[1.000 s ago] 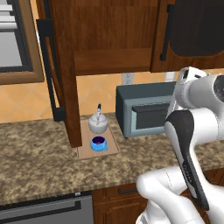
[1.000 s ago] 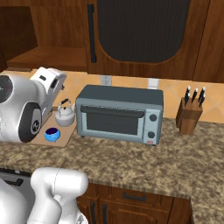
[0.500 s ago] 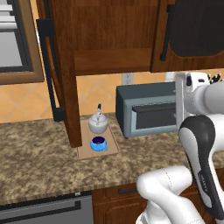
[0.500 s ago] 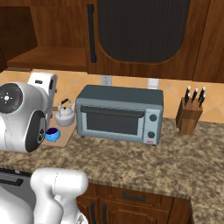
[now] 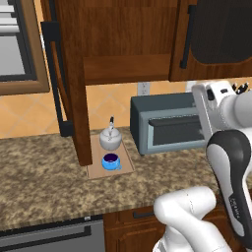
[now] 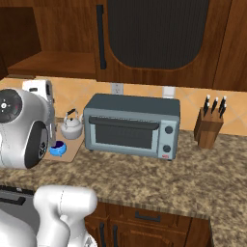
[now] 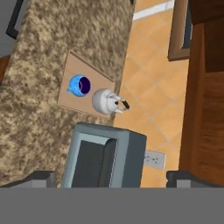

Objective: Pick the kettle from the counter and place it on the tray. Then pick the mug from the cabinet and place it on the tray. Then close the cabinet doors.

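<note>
The silvery-white kettle (image 5: 110, 139) (image 6: 71, 128) (image 7: 104, 101) and the blue mug (image 5: 111, 161) (image 6: 58, 148) (image 7: 79, 85) both stand on the tan tray (image 5: 127, 166) (image 7: 72, 65), which lies on the speckled counter (image 5: 39, 172). The kettle is at the tray's wall end and the mug at its front end. My gripper (image 7: 113, 178) is open and holds nothing. It hangs high in front of the toaster oven, to the right of the tray. The cabinet (image 5: 123, 44) has its left door (image 5: 74, 98) swung out. Its right door (image 5: 219, 39) (image 6: 154, 34) looks shut.
A grey toaster oven (image 5: 167, 123) (image 6: 130, 128) (image 7: 103, 159) stands right beside the tray. A knife block (image 6: 210, 128) sits further right on the counter. The open left door hangs over the tray's left edge. A framed window (image 5: 17, 49) is at the upper left.
The arm's elbow has swung down and to the right while the hand stays almost in place in front of the toaster oven. The jaws stay open. Kettle and mug have not moved.
</note>
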